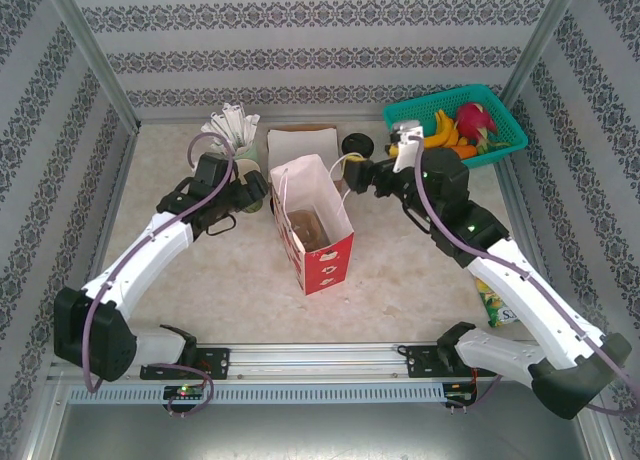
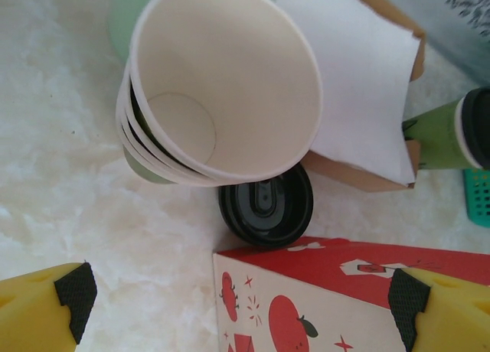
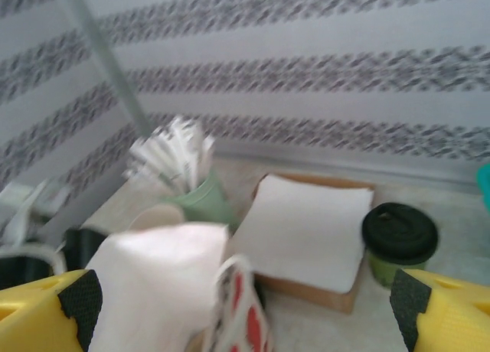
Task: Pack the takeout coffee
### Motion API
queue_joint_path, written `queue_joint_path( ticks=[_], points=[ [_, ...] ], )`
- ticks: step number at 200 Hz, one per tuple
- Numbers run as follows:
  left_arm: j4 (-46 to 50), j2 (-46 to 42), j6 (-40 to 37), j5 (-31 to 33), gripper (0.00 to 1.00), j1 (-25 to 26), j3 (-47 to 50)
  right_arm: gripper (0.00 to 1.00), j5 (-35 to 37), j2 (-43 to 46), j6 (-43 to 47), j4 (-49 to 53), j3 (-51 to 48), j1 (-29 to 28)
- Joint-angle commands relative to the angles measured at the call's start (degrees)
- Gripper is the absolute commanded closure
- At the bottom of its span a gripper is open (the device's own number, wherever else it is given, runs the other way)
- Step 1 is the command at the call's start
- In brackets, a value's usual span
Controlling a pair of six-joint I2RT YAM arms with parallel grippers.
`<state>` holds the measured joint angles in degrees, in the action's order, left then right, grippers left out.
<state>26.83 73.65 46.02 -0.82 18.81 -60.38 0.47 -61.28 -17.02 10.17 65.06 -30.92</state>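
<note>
One small green paper cup with a round black plastic lid [image 1: 357, 143] is seen upright at the upper centre of the top view, behind one open red-flowered paper bag [image 1: 312, 230]. The left gripper [image 2: 241, 294] and right gripper [image 3: 245, 298] are both spread wide, and nothing is held. Apparently four lidless green cups [image 2: 222, 84] are stacked beside one loose black lid [image 2: 266, 205].

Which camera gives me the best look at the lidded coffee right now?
Right wrist: the coffee stands mostly in view, its base partly hidden by the gripper, with its black lid over the green body, though it is slightly blurred. The top view shows it small, mostly lid, beyond the bag. The left wrist view catches it cut off at the right edge.
</note>
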Motion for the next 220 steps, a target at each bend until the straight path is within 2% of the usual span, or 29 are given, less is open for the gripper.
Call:
queue_joint_path(
  ticks=[1,32,67,99,132,151,187,220],
  points=[
    [-6.58,-3.24,2.26,2.70,0.00,0.82,2.47,0.02,4.45,-1.49,-5.81,-6.56,-2.12,4.04],
    [-13.03,-6.07,1.62,2.82,0.00,0.82,4.64,0.02,7.70,-6.05,-10.76,-2.19,-1.16,10.27],
    [-15.40,-6.02,-0.66,1.57,0.01,0.80,3.88,0.02,-3.62,-15.84,-6.38,0.03,1.30,15.30],
    [-13.25,-4.74,-0.81,3.17,0.00,0.88,1.91,0.02,-8.18,-28.53,-0.24,7.32,10.81,15.16],
    [-11.50,-3.53,-0.32,3.50,0.00,0.84,0.06,0.02,-5.05,-39.08,-0.38,8.07,18.06,15.17],
    [-11.17,-3.34,0.44,4.07,0.00,0.83,-0.08,0.02,-4.14,-43.54,-0.47,7.79,21.29,15.23],
    [-11.40,-3.12,1.09,4.85,0.00,0.84,-0.17,0.02,-8.55,-50.95,0.40,10.36,28.63,15.35],
    [-10.42,-2.20,1.00,4.69,0.00,0.96,-1.14,0.02,-5.33,-54.65,1.44,12.15,32.38,15.22]
  ],
)
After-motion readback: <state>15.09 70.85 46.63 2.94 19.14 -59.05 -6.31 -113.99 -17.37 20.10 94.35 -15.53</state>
